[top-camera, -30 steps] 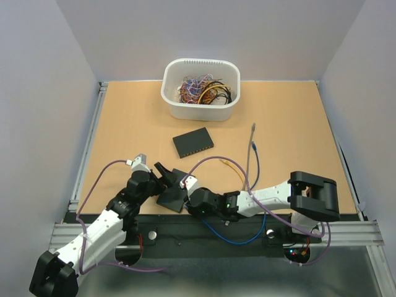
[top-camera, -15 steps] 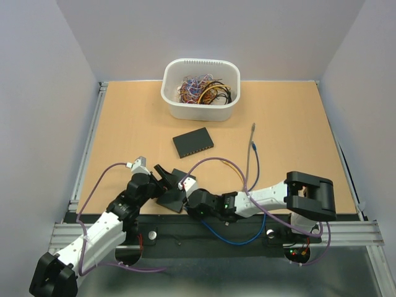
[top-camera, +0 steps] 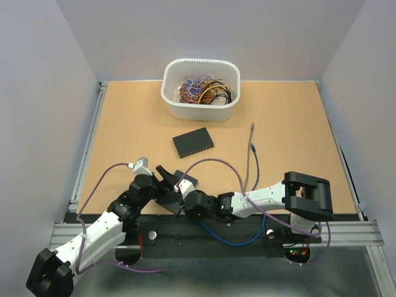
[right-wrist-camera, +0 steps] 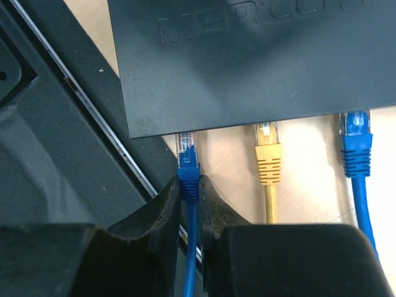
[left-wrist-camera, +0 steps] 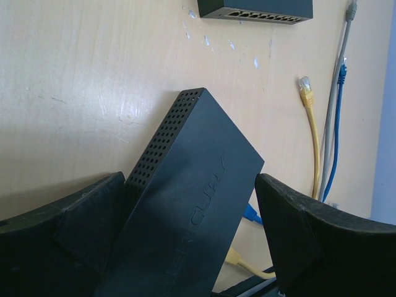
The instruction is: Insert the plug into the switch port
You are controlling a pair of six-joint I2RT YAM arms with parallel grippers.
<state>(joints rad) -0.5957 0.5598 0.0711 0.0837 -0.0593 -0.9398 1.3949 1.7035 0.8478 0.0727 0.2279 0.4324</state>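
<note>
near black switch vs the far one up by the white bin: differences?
The near black network switch sits between the jaws of the open left tool; the far black network switch lies free. The near one has a yellow plug at its edge, and the right tool pinches a blue plug there; the far one's ports show no cables. Both are flat black boxes.

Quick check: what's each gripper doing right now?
Left gripper: open, fingers either side of the black switch.
Right gripper: shut on the blue plug, at the switch's edge.
</note>
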